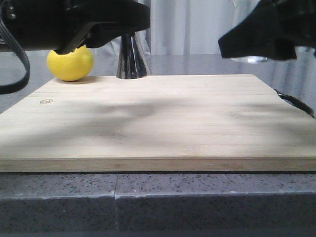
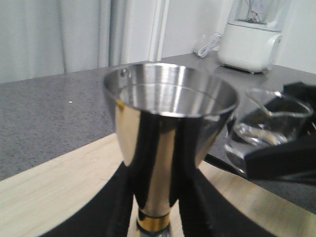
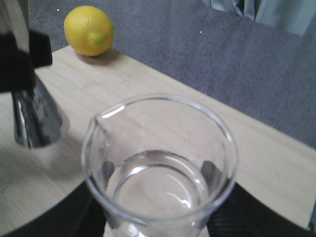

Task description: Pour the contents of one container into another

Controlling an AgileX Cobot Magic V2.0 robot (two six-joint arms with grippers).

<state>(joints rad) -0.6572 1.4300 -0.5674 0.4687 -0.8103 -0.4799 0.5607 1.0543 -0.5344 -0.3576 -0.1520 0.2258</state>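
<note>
We see a tall, mirror-polished steel jigger (image 2: 168, 143), hourglass in shape with a thin gold band at its narrow waist, held at that waist by the left gripper (image 2: 155, 217). Its black fingers (image 2: 116, 207) press against both sides of the lower stem. In the front view the jigger's flared lower cone (image 1: 132, 61) hangs in the air above the pale, straight-grained bamboo cutting board (image 1: 158, 123), at about 11 o'clock from the board's centre. The upper cup is smooth and brightly reflective inside; we cannot tell whether it holds liquid.

The small clear glass beaker (image 3: 160, 168), cylindrical with a rounded rim and a pinched pouring lip, sits between the black fingers (image 3: 247, 212) of the right gripper (image 3: 158, 224), which close on its lower wall. A shallow layer of clear liquid lies in its base. In the front view only the glass base (image 1: 249, 59) shows beneath the dark gripper body, raised clear of the board at about 1 o'clock. In the left wrist view the beaker (image 2: 269, 123) is just beside the jigger's rim, apart from it.

A yellow lemon (image 1: 70, 63) with dimpled skin rests at the board's far left corner, at about 10 o'clock, near the jigger. The board lies on a speckled grey stone worktop (image 1: 197, 197). A white blender base (image 2: 252, 42) stands on the worktop behind.
</note>
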